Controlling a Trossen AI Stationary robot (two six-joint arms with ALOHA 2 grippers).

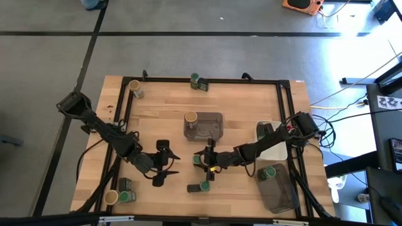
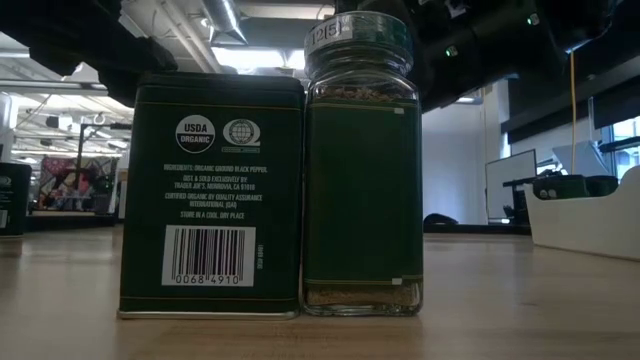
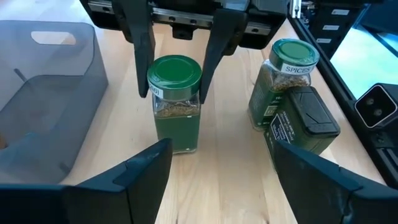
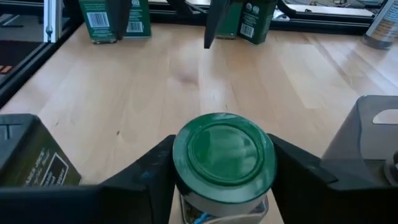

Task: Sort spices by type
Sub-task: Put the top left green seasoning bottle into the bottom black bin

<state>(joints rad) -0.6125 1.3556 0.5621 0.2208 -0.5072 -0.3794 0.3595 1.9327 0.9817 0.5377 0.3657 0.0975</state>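
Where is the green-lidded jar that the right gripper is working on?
In the high view the green-lidded jar stands near the table's middle, between the right gripper's fingers, in front of the grey tray.

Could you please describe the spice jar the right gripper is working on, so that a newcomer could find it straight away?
Start at the grey tray in the middle of the wooden table and move towards the front edge. There the right gripper straddles a green-lidded jar, standing upright by itself. Its green-lidded neighbour nearer the front edge stands against a dark tin, with no gripper around it.
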